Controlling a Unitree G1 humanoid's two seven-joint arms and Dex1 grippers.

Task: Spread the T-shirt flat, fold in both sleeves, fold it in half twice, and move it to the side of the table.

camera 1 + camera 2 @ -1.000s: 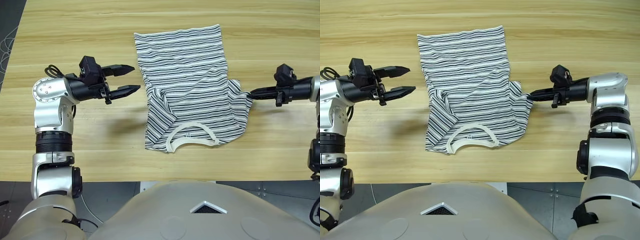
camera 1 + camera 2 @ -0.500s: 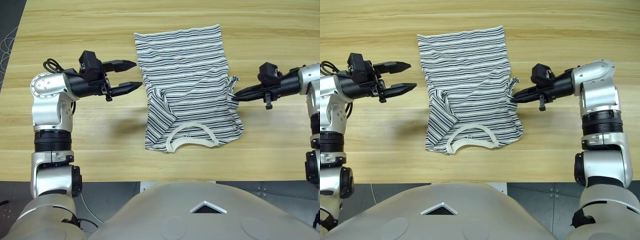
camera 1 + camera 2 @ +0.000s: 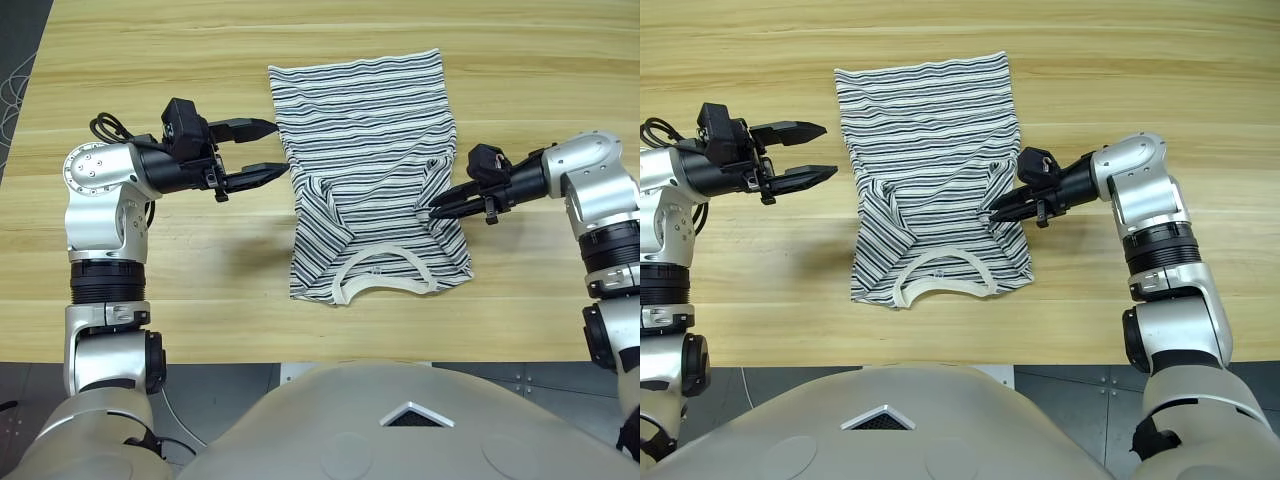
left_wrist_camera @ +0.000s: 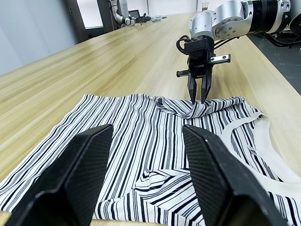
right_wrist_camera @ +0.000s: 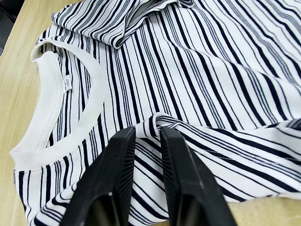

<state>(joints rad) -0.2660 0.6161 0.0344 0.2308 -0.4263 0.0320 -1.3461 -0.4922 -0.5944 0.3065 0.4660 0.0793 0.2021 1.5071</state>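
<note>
The black-and-white striped T-shirt (image 3: 370,120) lies on the wooden table (image 3: 150,40), its white collar (image 3: 385,272) toward me. A folded ridge runs down its left part. My right gripper (image 3: 434,212) is opening to let go of the right sleeve (image 4: 188,109), now laid over the shirt's body, right of centre. The right wrist view has its fingers (image 5: 117,160) close together on striped cloth beside the collar (image 5: 51,89). My left gripper (image 3: 280,147) hangs open just off the shirt's left edge, nothing between its fingers (image 4: 207,155).
Bare wood lies on both sides of the shirt and beyond its hem. The table's near edge (image 3: 300,360) runs just below the collar. Its left edge (image 3: 25,90) borders dark floor.
My right gripper has swung left, carrying the right sleeve from beside the shirt onto its body. My left gripper has edged slightly toward the shirt and stays open.
</note>
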